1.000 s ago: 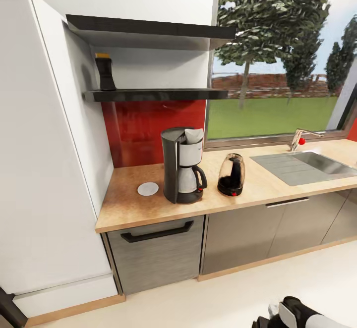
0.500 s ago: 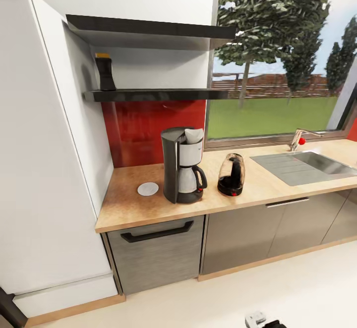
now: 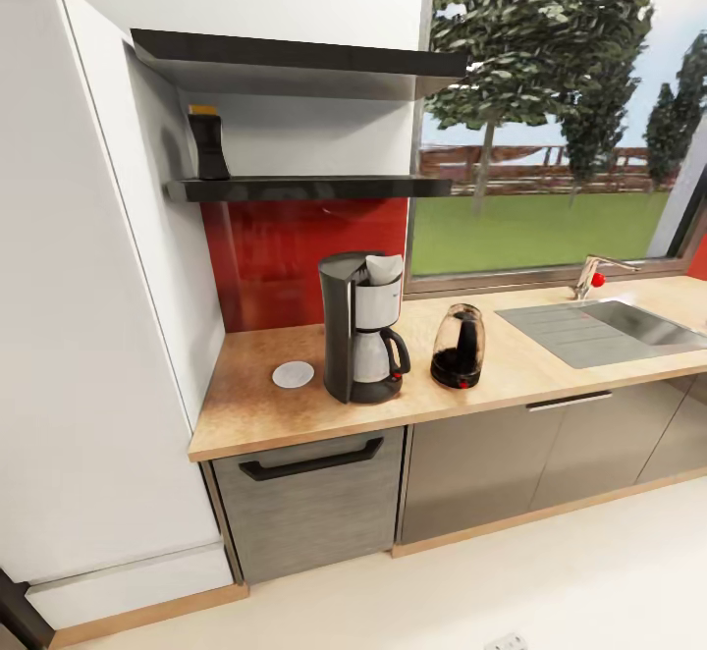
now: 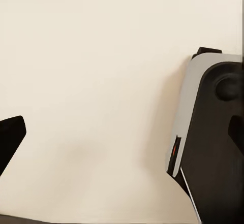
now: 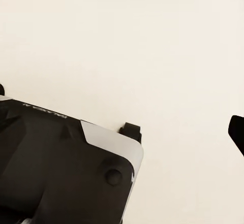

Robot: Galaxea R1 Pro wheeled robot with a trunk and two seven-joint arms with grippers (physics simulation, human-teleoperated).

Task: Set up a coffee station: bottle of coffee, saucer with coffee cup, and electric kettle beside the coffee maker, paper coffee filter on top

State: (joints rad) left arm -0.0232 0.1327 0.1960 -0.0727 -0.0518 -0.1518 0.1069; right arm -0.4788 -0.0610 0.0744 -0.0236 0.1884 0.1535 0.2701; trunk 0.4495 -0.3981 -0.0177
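While hanging over pale floor (image 5: 152, 41), cannot tell either wrist's jaw state; well apart: coffee maker (image 3: 362, 340), electric kettle (image 3: 459, 347), saucer (image 3: 293, 374), bottle of coffee (image 3: 207, 143), label unreadable.

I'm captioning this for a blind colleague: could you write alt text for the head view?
A wooden kitchen counter holds a saucer, a coffee maker and an electric kettle in a row. A dark bottle stands on a black wall shelf above; a sink sits below a window.
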